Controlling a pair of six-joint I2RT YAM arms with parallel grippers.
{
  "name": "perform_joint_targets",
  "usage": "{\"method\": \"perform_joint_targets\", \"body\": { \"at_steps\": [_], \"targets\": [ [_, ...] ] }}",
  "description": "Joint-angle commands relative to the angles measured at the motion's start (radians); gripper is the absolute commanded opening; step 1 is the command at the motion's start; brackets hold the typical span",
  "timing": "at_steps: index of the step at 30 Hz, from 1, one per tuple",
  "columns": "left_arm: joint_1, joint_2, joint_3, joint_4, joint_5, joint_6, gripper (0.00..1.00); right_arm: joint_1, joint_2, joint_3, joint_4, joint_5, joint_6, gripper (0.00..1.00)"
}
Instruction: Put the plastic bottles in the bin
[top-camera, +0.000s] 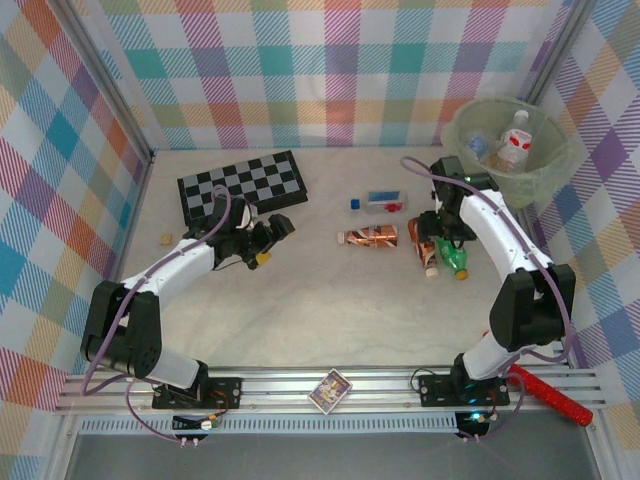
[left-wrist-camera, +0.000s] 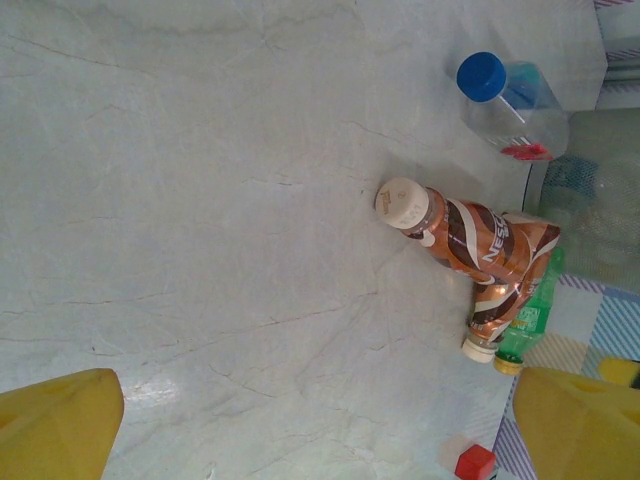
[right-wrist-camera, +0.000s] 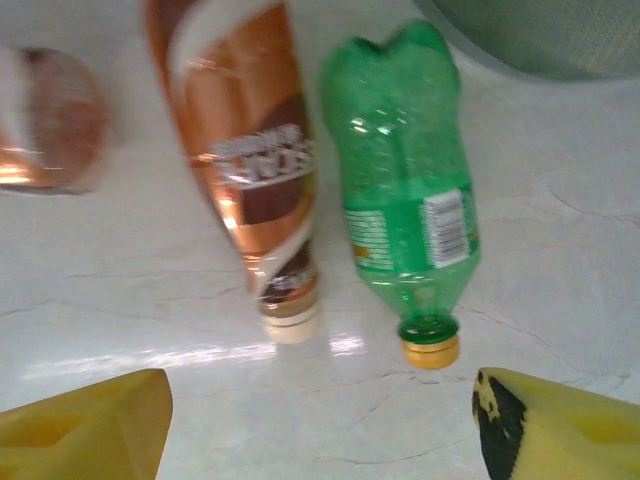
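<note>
Poised with right gripper (right-wrist-camera: 318, 425) spread, empty, over green bottle (right-wrist-camera: 405, 205) and brown bottle (right-wrist-camera: 250, 170), lying close together near bin (top-camera: 553, 168). Left gripper (left-wrist-camera: 318, 430) wide too, far from bin. Might pinch both, or squirt the round green one aside if closed off-centre.

Bottles (top-camera: 375, 236) lie on the table (top-camera: 330, 300) left of the bin (top-camera: 545, 175).

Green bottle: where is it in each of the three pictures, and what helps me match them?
Top external: green bottle right of centre.
Left wrist: green bottle lower right, behind the brown bottle.
Right wrist: green bottle in the middle, cap downward.
Shared landmark: the brown bottle lying beside it.
</note>
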Motion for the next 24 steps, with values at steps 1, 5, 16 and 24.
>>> {"method": "perform_joint_targets", "body": {
  "at_steps": [1, 5, 16, 24],
  "targets": [
    [0.004, -0.011, 0.009, 0.026, 0.019, 0.017, 0.99, -0.059, -0.030, -0.063, 0.150, 0.046, -0.038, 0.73],
    [0.004, -0.027, -0.001, 0.030, 0.014, 0.011, 0.99, -0.108, -0.002, -0.120, 0.237, 0.014, -0.038, 0.67],
    [0.004, -0.026, 0.006, 0.034, 0.023, 0.008, 0.99, -0.175, 0.040, -0.203, 0.377, -0.019, -0.056, 0.52],
    [0.004, -0.008, 0.024, 0.026, 0.028, 0.013, 0.99, -0.182, 0.082, -0.230, 0.405, -0.066, -0.066, 0.57]
  ]
}}
